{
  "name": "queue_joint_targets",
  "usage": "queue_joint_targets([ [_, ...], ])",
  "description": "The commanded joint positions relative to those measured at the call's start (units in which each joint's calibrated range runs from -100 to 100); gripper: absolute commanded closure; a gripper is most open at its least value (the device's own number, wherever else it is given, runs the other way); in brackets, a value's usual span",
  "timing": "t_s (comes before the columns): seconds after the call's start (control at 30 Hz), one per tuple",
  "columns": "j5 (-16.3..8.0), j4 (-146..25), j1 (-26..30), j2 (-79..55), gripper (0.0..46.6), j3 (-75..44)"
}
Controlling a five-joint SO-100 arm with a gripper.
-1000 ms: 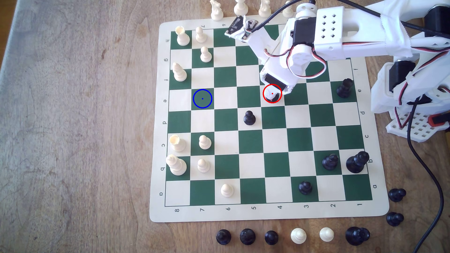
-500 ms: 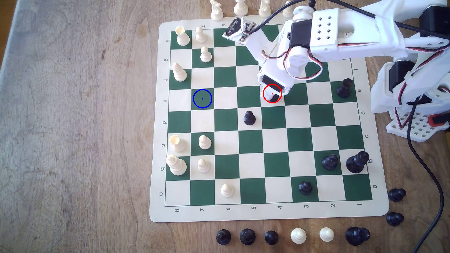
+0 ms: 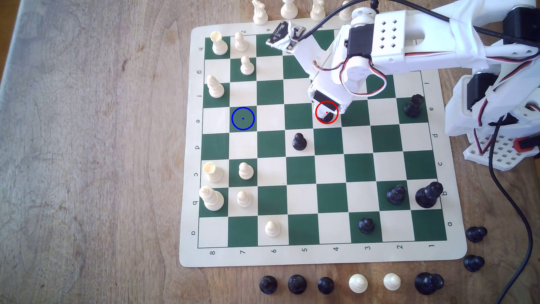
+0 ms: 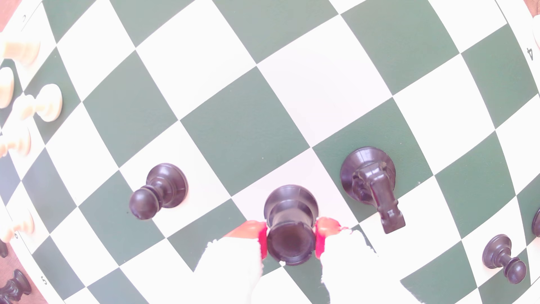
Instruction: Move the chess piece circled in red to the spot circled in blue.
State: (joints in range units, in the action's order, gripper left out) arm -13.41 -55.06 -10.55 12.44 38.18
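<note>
The chess piece [image 3: 329,117], a black rook with a flat rimmed top, stands on the cream square ringed in red, mostly under my white gripper [image 3: 326,114]. From the wrist, the chess piece [image 4: 290,233] sits between the two red-padded fingers [image 4: 320,244], which press its top rim on both sides, so my gripper [image 4: 290,227] is shut on it. Its base still looks to be on the board. The spot [image 3: 243,118], a dark green square with a blue ring, lies three squares toward the exterior view's left in the same row, with nothing on it.
A black pawn [image 3: 299,141] stands one square diagonally off the rook, and a black knight [image 3: 413,105] sits toward the exterior view's right. Several white pieces, such as a bishop [image 3: 215,87], line the board's left columns. Captured pieces lie on the table [image 3: 87,175] below the board.
The wrist and gripper head have shifted slightly toward the exterior view's left, and more of the black rook now shows inside the red ring. The rook stays on its square.
</note>
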Motion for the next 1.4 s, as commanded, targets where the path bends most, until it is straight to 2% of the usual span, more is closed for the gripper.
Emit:
queue_joint_targets([
  [0.0, 0.29, -2.43, 0.03, 3.18, 44.3, -3.82],
  [0.33, 1.12, -12.92, -1.07, 5.04, 44.5, -15.79],
  [0.53, 1.22, -19.22, -0.29, 2.75, 44.5, -27.94],
  [0.87, 1.07, -24.38, 1.20, -14.90, 44.7, -54.77],
  [1.03, 0.78, -23.81, 3.23, -24.16, 45.4, -63.02],
  [1.37, 1.37, -23.40, 3.23, -36.47, 45.3, -77.53],
])
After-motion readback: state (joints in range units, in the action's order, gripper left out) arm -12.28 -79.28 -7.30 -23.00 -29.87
